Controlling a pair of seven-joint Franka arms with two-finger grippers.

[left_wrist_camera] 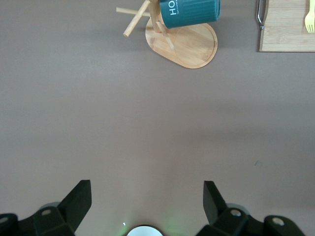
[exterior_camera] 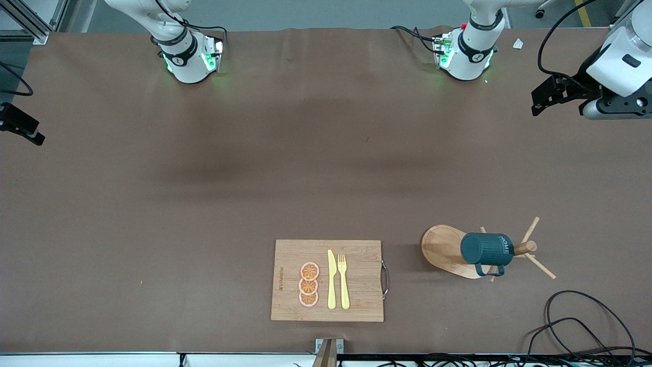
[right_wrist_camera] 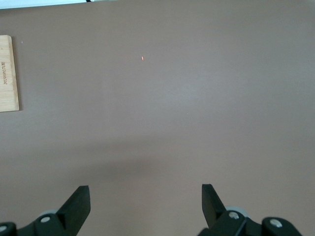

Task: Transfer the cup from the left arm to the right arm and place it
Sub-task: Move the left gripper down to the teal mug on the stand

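Cup hangs on a peg of the wooden mug tree, lying sideways, handle down, "HOME" lettering facing up, toward the left arm's end of the table and near the front camera edge; left wrist view shows it the same way, over the tree's oval base. Beside the tree, toward the right arm's end, sits a bamboo cutting board with a metal handle on the side facing the tree. On the board: three orange slices in a row, yellow knife, yellow fork, lying parallel. Left gripper is up over bare brown table, fingers spread wide, nothing between them, well apart from the cup. Right gripper likewise hovers over bare table, fingers spread, empty, board edge visible in its view. Loose black cables lie at the table corner nearest the camera on the left arm's end
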